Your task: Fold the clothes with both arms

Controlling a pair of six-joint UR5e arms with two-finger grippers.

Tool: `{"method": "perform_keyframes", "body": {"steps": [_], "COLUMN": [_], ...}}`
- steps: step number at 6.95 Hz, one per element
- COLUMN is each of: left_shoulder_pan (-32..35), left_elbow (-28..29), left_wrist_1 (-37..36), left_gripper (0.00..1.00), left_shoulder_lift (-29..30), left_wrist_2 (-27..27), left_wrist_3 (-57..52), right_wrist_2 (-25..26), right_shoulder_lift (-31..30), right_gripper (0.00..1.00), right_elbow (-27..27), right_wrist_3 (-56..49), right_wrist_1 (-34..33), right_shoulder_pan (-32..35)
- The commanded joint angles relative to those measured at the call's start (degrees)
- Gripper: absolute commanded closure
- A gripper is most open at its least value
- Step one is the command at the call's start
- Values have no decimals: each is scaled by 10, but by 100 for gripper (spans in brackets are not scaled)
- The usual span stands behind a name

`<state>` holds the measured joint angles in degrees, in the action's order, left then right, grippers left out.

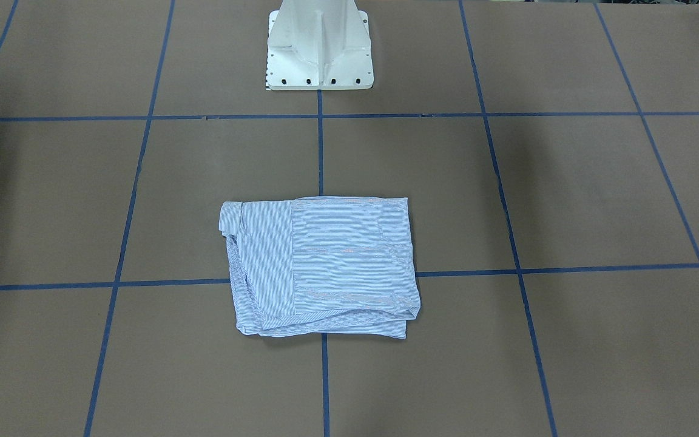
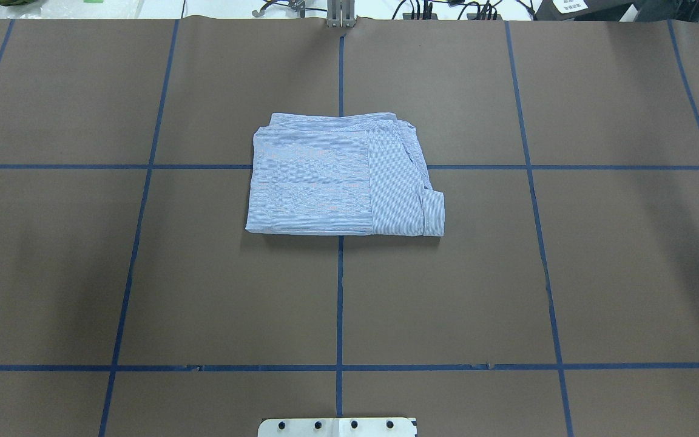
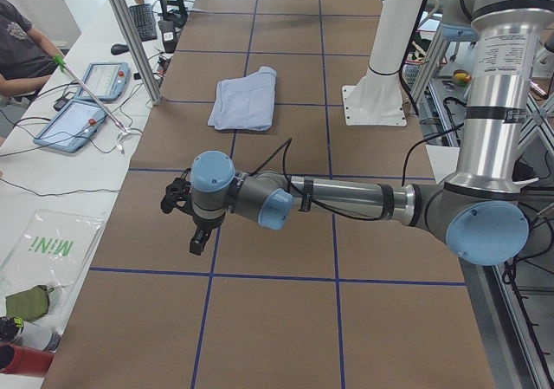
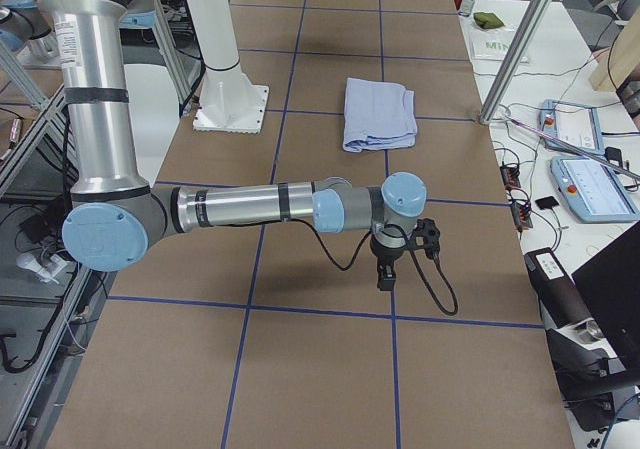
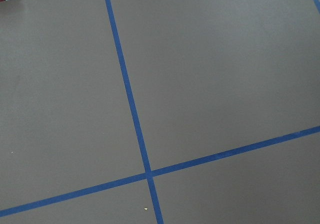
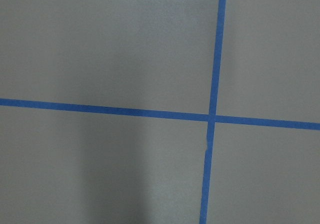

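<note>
The clothes are one blue-and-white pinstriped shirt point(image 1: 325, 267), folded into a flat rectangle at the table's middle point(image 2: 325, 182), with a cuff at one corner. Nothing touches it. In the exterior left view the shirt point(image 3: 244, 101) lies far beyond my left gripper point(image 3: 197, 243), which hangs over bare table at the near end. In the exterior right view the shirt point(image 4: 378, 114) lies well past my right gripper point(image 4: 385, 277), which points down above the table. Both grippers show only in these side views, so I cannot tell whether they are open or shut. Both wrist views show only brown table and blue tape, but for a bit of the side bench in a corner of the left one.
The white pedestal base point(image 1: 319, 54) stands behind the shirt. Blue tape lines point(image 2: 340, 291) grid the brown table. A side bench holds tablets point(image 3: 74, 122) and cables, and a person's arm point(image 3: 26, 81) rests there. The same bench carries control pendants point(image 4: 590, 184).
</note>
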<state>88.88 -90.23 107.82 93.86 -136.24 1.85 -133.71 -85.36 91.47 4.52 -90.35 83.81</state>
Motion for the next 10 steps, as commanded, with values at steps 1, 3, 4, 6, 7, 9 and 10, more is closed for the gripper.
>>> {"method": "perform_keyframes", "body": {"steps": [1,3,4,6,7,9,10], "left_shoulder_pan": [0,-1,0,-1,-1,-1,-2], "left_elbow": [1,1,1,0,0,-1,-2], "left_wrist_1": [0,0,0,0,0,0,0], "left_gripper": [0,0,0,0,0,0,0], "left_shoulder_lift": [0,0,0,0,0,1,1], "left_wrist_2": [0,5,5,4,4,4,4], "left_wrist_3": [0,0,0,1,1,0,1], "right_wrist_2": [1,4,3,1,-4,-7,-15], "right_shoulder_lift": [-4,-9,-12,-12,-11,-10,-10], "right_gripper": [0,0,0,0,0,0,0], "right_elbow": [-3,-4,-4,-9,-9,-12,-13], "right_wrist_3": [-15,-44,-44,-43,-43,-38,-35], "right_wrist_1": [-2,-5,-4,-3,-3,-3,-3], "right_shoulder_pan": [5,4,4,4,4,4,3]}}
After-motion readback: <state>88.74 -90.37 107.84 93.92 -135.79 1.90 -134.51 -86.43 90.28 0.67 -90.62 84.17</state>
